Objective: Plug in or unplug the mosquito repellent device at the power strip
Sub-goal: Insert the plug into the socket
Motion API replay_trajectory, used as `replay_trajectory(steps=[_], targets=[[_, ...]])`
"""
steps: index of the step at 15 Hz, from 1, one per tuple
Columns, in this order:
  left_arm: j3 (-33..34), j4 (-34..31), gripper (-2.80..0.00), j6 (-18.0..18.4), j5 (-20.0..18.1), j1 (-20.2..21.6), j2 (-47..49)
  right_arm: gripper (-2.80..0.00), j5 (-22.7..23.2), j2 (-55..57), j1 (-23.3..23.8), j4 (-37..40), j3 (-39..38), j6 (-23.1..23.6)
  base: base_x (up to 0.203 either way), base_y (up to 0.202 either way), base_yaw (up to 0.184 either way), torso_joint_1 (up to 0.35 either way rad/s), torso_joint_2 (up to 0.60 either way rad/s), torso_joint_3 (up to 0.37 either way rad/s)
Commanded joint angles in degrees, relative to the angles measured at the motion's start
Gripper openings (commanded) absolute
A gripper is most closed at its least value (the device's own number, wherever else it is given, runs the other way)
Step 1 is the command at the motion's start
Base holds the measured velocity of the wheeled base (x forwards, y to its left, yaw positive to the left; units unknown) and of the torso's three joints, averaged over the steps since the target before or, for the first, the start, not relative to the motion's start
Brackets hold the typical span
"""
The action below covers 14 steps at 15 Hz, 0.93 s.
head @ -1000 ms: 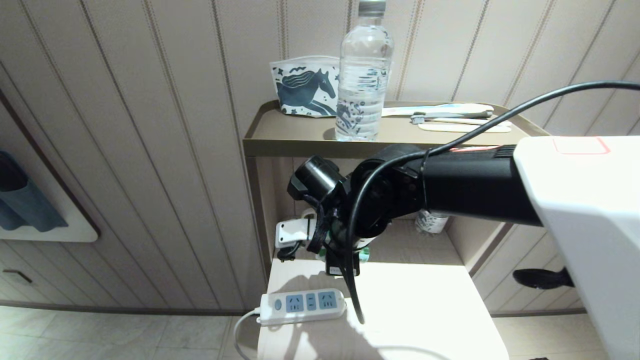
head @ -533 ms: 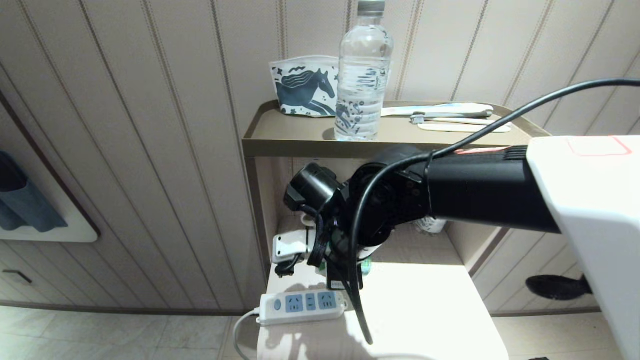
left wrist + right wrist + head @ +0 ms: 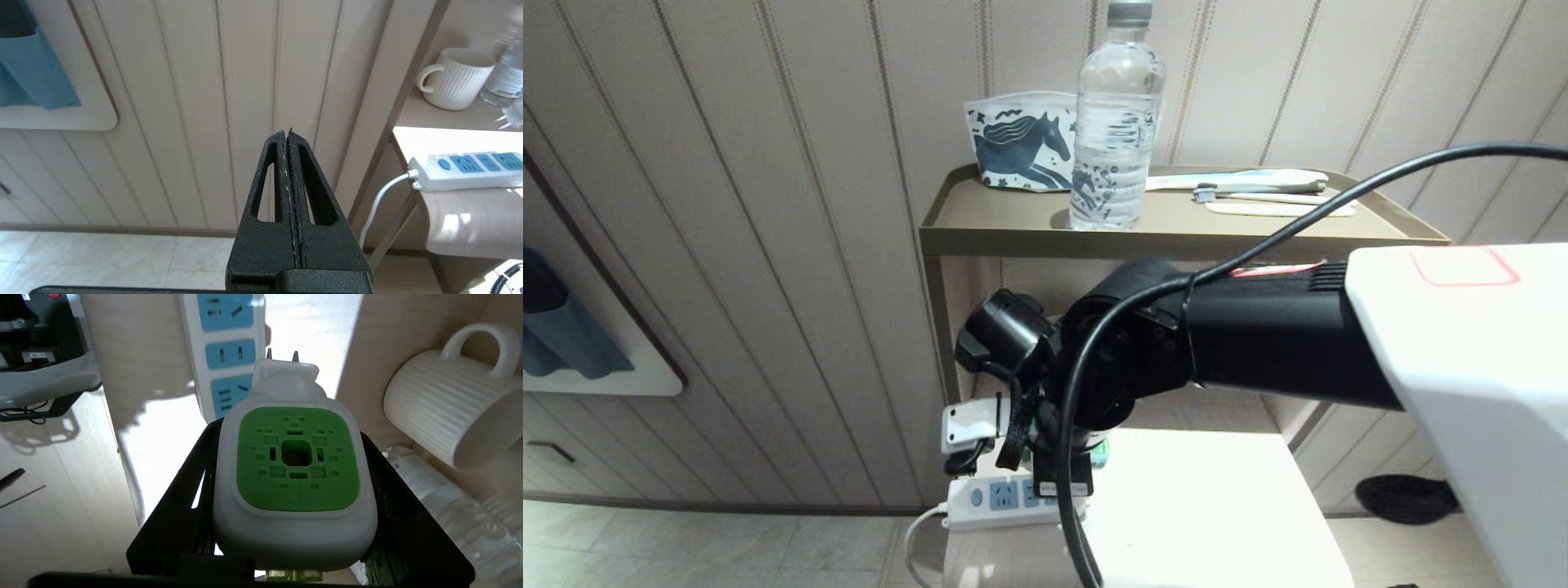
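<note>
My right claw [image 3: 292, 522] is holding the repellent plug-in [image 3: 294, 482] just above the power strip [image 3: 1005, 496], which is lying at the table's [image 3: 1217, 506] front left edge. A mug [image 3: 445, 412] is sitting behind on the shelf, beside a bottle [image 3: 445, 498].

Water bottle [image 3: 1116, 114] beside horse-print pouch [image 3: 1023, 139] on shelf; white mug [image 3: 449, 404] below

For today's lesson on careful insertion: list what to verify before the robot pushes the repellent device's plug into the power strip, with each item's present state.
1. Right gripper holds the mosquito repellent device: ok.
2. Prongs exposed, pointing away from the gripper: ok.
3. Prongs lined up with a socket on the power strip: not ok, they sit beside the strip.
4. Sockets free: ok.
5. Strip switched on: cannot tell.
6. Left gripper away from the strip: ok.
</note>
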<state>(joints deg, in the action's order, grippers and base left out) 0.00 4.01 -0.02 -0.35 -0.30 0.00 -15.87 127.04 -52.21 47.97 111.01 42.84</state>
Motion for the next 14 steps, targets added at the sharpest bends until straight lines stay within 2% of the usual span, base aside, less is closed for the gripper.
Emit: replay_trajectory(steps=[1, 5, 9, 14], targets=[[0.00, 0.03, -2.80, 0.02, 0.00, 0.04, 0.00, -2.80, -0.12, 2.57, -0.49, 0.11, 0.87, -0.09, 0.000, 0.000, 0.000, 0.000, 0.00, 0.000], [0.00, 0.03, -2.80, 0.02, 0.00, -0.05, 0.00, -2.80, -0.21, 4.27, -1.23, -0.17, 1.04, -0.03, 0.000, 0.000, 0.000, 0.000, 0.00, 0.000], [0.00, 0.03, -2.80, -0.06, 0.00, 0.04, 0.00, -2.80, -0.56, 5.81, -1.49, -3.58, 1.22, 0.32, 0.000, 0.000, 0.000, 0.000, 0.00, 0.000], [0.00, 0.03, -2.80, 0.02, 0.00, 0.04, 0.00, -2.80, -0.74, 6.20, -0.80, -3.34, 1.22, 0.41, 0.000, 0.000, 0.000, 0.000, 0.00, 0.000]])
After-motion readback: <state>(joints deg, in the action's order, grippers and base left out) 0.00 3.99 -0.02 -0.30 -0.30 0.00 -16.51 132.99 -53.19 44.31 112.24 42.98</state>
